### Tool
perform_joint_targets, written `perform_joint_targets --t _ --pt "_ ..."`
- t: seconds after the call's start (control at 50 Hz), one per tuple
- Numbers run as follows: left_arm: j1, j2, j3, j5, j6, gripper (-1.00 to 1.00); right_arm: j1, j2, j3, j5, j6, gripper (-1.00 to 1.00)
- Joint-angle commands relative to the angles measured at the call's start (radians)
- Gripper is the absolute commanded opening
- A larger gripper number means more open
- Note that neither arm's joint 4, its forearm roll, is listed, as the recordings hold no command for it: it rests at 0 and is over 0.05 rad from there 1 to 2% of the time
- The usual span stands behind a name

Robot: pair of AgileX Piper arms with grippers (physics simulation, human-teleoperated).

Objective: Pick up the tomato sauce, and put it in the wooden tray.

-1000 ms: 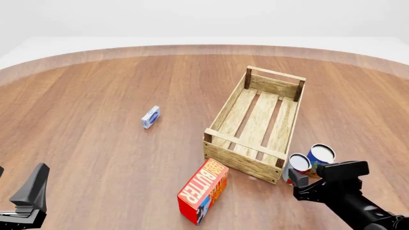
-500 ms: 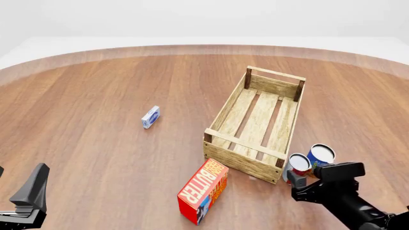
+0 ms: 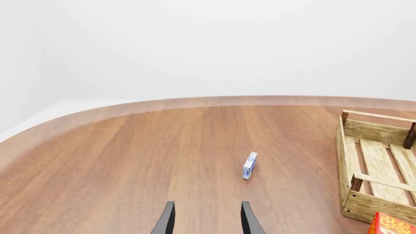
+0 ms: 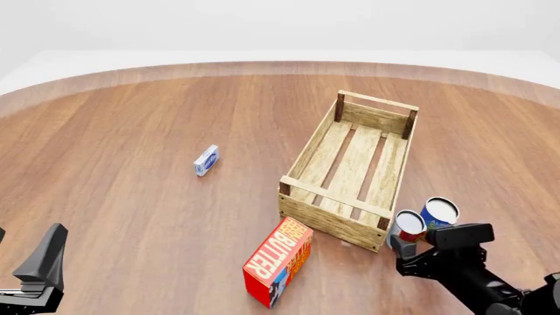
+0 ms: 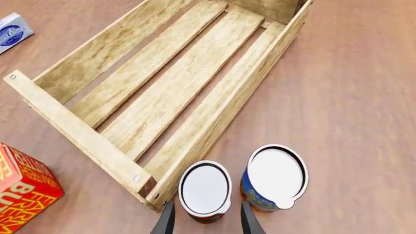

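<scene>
The tomato sauce [image 5: 204,189] stands upright between the right gripper's [image 5: 204,220] spread fingers [image 5: 166,222], touching the wooden tray's [image 5: 78,134] corner post, with the blue and yellow can [image 5: 276,176] just beside it.

A big round brown wooden bench [image 4: 131,131] holds everything. Out on the open wood, well apart from the other things, stands a small blue and white box [image 4: 206,161] on its thin edge. Nearer the front lies a red and orange butter box [image 4: 278,261] with big letters on its side, tilted a bit, near a crate's corner. On the right stands a blue and yellow can [image 4: 439,213] with a shiny silver top, upright, just beside a smaller can.
</scene>
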Motion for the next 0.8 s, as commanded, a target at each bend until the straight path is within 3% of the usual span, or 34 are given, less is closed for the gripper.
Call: perform_joint_targets --t 0.02,0.4,0.42,0.8 --pt "0.0 0.0 0.0 0.0 0.0 1.0 0.004 0.015 -0.012 0.0 0.0 1.0" --pt "0.0 0.0 0.0 0.0 0.0 1.0 0.007 0.026 -0.025 0.009 -0.008 1.0" --pt "0.0 0.0 0.0 0.0 0.0 1.0 0.004 0.025 -0.024 0.008 -0.012 -1.0" --pt "0.0 0.0 0.0 0.0 0.0 1.0 -0.001 0.006 -0.021 0.025 -0.012 -1.0"
